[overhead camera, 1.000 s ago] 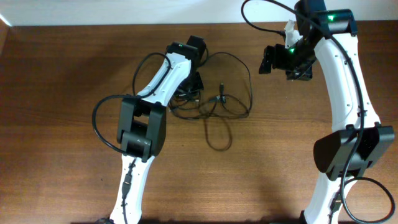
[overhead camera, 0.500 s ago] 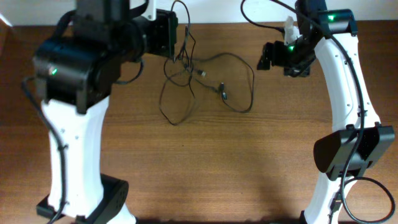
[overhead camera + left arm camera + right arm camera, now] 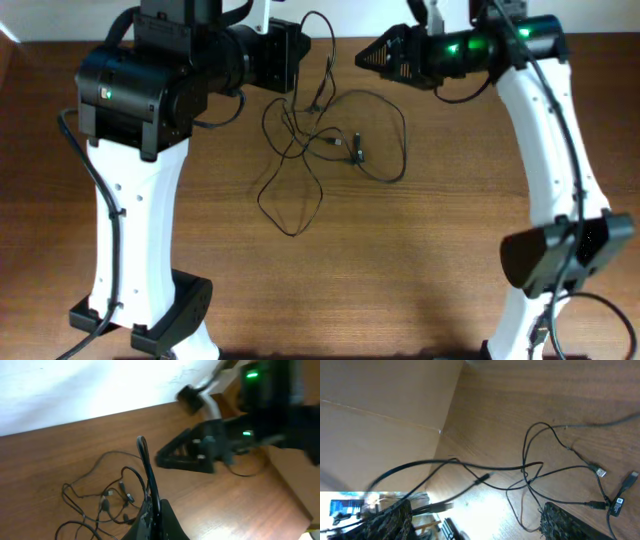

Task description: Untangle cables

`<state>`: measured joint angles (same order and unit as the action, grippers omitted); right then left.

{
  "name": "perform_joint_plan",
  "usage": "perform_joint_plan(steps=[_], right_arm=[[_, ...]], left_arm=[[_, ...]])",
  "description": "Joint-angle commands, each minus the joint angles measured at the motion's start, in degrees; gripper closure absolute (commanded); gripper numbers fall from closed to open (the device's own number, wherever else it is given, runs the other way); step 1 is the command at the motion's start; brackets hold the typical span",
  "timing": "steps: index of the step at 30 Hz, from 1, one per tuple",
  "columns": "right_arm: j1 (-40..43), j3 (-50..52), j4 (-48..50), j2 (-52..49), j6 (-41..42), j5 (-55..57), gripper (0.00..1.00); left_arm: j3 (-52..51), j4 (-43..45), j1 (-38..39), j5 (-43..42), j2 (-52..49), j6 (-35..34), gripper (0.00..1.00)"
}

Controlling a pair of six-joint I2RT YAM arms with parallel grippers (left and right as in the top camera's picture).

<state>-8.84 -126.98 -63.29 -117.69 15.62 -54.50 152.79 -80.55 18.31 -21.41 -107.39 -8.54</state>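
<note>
Left gripper point(image 3: 296, 58) is sitting up off the table point(image 3: 450, 250), clamped on a strand of the cables point(image 3: 315, 140). In the left wrist view one cord is coming straight up out of the closed fingers. The rest of the tangle is hanging and sprawling below and just to the right of it, with one long loop trailing down onto the wood under the gripper. A couple of small plug ends are lying in the knot, right of the loop.

Right gripper point(image 3: 362, 57) is pointing left toward the left one, with a gap between them, and it's holding nothing. Its wrist cam is showing both pads spread wide apart. The knot is lying below and slightly left of its tips, not touching them.
</note>
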Motion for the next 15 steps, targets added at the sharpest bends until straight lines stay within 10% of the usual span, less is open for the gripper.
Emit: perform_joint_plan(steps=[1,15], right_arm=[[-0.68,-0.59,0.35,-4.17,3.61,-5.29,0.17],[-5.90,-0.57,7.58,-13.31,12.41,-15.98,0.08]], left_arm=[[0.15,0.31,0.07,-1.79,0.07,0.92,1.00],[0.15,0.02,0.07,-1.79,0.04,0.92,1.00]])
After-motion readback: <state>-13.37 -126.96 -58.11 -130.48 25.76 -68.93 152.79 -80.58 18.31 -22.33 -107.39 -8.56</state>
